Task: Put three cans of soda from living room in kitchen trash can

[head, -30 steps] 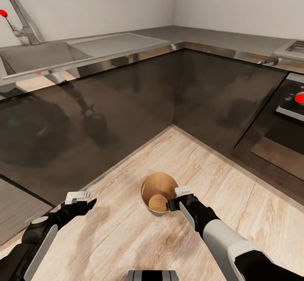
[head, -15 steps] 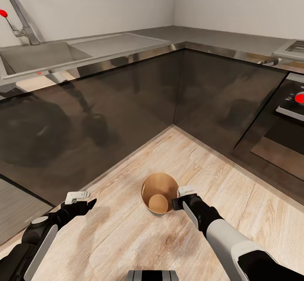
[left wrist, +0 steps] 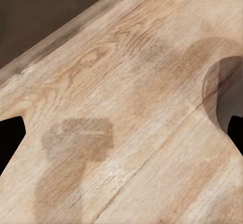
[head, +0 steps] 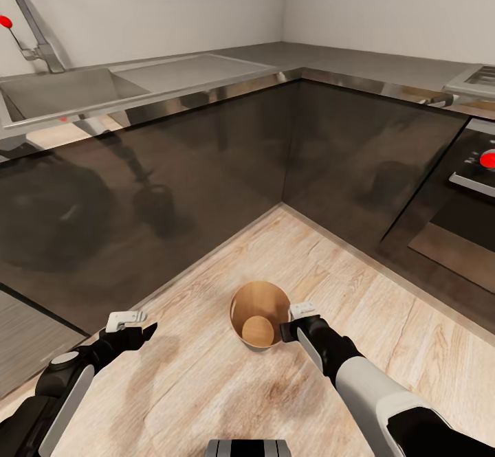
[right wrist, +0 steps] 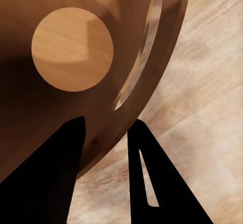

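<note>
Straddling the bin (head: pixel 260 313) rim on the kitchen floor (head: pixel 206 374), right end effector (right wrist: pixel 106 133) looks clenched on its thin, stiff, light, likely slick wall; left end effector (head: pixel 130 330) released, empty; no cans visible.

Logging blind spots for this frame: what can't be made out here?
- Trash can wall under the right end effector: head view, arm covers it; whether the fingers pinch the rim is unclear.
- Left end effector: fingertips cut off by the left wrist view's edges.
- Faucet: top cropped by the head view's edge.
- Oven: cut off at the right edge.
</note>
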{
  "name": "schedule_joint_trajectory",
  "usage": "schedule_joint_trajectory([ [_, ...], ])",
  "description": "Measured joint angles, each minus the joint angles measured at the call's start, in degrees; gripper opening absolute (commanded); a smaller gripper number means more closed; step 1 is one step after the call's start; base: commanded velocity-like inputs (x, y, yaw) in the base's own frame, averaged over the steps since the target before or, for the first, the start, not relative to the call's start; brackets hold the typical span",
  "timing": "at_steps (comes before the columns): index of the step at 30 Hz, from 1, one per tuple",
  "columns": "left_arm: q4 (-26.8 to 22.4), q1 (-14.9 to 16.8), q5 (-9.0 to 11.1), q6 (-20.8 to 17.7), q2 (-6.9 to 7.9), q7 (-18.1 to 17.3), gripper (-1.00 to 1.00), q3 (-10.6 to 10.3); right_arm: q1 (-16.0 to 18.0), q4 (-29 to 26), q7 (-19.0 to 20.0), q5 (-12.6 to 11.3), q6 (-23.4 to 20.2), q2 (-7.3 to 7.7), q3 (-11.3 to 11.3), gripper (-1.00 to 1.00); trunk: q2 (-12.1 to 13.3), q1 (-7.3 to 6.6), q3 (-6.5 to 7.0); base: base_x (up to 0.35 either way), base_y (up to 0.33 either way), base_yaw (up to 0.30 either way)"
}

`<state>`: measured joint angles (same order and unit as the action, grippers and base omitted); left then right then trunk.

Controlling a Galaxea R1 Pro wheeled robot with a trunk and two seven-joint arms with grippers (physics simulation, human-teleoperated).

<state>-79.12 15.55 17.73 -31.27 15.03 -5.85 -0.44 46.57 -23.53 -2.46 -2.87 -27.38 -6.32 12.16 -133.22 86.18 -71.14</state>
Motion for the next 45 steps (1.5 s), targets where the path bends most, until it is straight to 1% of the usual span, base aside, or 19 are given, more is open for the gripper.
schedule_joint_trajectory([
  [2,0.04,0.00,-0.09,-0.02,0.00,-0.02,1.00,0.00,0.01,-0.44,0.03,0.05,-0.83,0.02,0.09,-1.00,0.00,0.01,-0.01,-0.176,0.000,0.000],
  [4,0.07,0.00,-0.10,-0.02,0.00,-0.01,1.00,0.00,-0.01,-0.49,0.10,-0.65,-0.83,0.01,0.18,-1.00,0.01,0.01,-0.01,-0.239,0.000,0.000],
  [6,0.08,0.00,-0.13,-0.02,0.00,-0.03,1.00,0.00,-0.01,-0.53,0.01,-0.20,-0.87,0.01,0.26,-1.00,0.01,0.01,-0.01,-0.290,0.000,0.000],
  [9,0.09,0.00,-0.15,-0.02,0.00,-0.03,1.00,-0.02,-0.01,-0.57,0.08,-0.49,-0.86,0.00,0.25,-1.00,0.01,0.01,-0.01,-0.308,0.000,0.000],
  [29,0.10,0.00,-0.11,0.00,0.00,-0.04,1.00,-0.02,-0.02,-0.65,0.07,-0.33,-0.87,0.01,0.40,-1.00,0.01,0.01,-0.01,-0.317,0.000,0.000],
  [35,0.02,0.00,-0.02,1.22,0.00,-0.02,1.00,0.00,-0.01,-0.66,0.07,-0.29,-0.87,0.01,0.44,-1.00,0.01,0.01,-0.01,-0.072,0.000,0.000],
  [41,0.01,0.00,-0.05,1.52,0.00,0.04,1.00,0.00,-0.01,-0.66,0.06,-0.23,-0.87,0.01,0.44,-1.00,0.01,0.01,-0.01,-0.010,0.000,0.000],
  [45,0.12,0.01,-0.15,1.50,0.00,-0.01,1.00,0.00,-0.01,-0.67,0.05,-0.21,-0.87,0.01,0.51,-1.00,1.59,-0.86,0.70,-0.001,0.000,0.000],
])
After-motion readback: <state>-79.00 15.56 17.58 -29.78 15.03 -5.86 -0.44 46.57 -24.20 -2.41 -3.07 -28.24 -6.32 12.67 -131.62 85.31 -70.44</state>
